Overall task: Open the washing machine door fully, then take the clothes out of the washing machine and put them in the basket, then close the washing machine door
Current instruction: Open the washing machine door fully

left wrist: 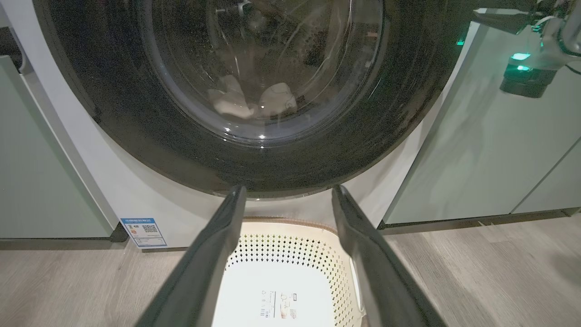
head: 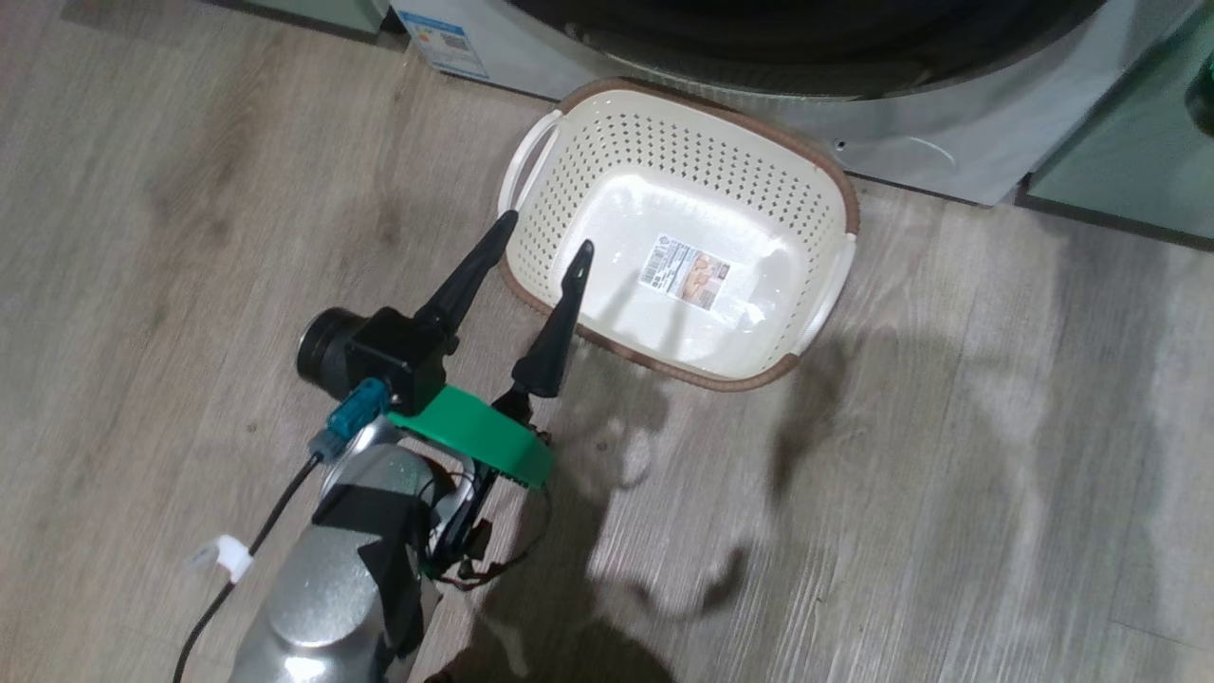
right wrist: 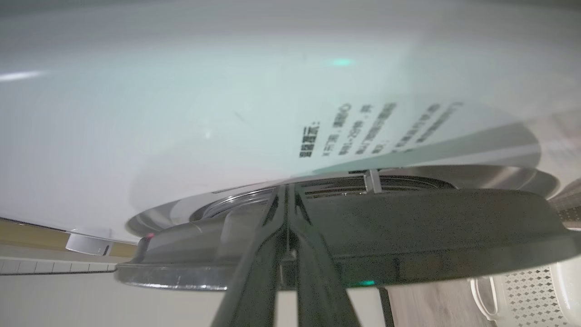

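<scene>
The cream basket (head: 569, 171) stands on the floor just before the white washing machine (head: 910, 142). My left gripper (head: 548, 232) hangs open over the basket's left rim with nothing between its fingers. In the left wrist view that gripper (left wrist: 288, 188) points at the glossy black washing machine door (left wrist: 113, 100), and pale clothes (left wrist: 231, 100) lie behind its glass. The basket (left wrist: 290, 245) lies below the fingers. My right gripper (right wrist: 287, 190) is shut, its tips at the edge of the door (right wrist: 431, 227), where a narrow gap shows against the machine front (right wrist: 181, 113).
Pale green cabinets (left wrist: 36, 159) flank the machine on both sides (left wrist: 490, 145). A blue label (left wrist: 140, 231) sits low on the machine's left. My right arm (left wrist: 526, 72) with green lights reaches in at the door's right side. Wood floor surrounds the basket.
</scene>
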Tool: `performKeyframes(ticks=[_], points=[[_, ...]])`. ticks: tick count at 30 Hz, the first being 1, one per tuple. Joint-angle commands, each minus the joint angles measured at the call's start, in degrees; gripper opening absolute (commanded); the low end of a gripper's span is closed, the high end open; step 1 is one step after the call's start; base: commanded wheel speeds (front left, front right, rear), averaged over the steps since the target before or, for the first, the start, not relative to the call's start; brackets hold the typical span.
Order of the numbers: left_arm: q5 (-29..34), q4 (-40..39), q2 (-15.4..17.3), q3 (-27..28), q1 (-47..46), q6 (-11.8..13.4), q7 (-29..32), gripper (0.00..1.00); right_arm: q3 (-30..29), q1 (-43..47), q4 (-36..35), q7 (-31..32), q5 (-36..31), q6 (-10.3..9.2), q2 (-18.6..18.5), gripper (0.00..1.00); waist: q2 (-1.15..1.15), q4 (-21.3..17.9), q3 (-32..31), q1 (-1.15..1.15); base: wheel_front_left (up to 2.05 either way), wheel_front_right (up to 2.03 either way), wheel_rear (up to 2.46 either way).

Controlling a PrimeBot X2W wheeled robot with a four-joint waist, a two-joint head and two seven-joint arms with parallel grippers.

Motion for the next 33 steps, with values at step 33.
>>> performKeyframes(ticks=[33], points=[[-1.16, -1.74, 0.78, -0.10, -2.15, 1.80, -0.35, 1.00, 4.32, -1.42, -2.13, 7.44, -2.07, 0.08, 0.61, 0.00, 0.00, 0.93, 0.69, -0.01, 0.00, 0.00, 0.00]])
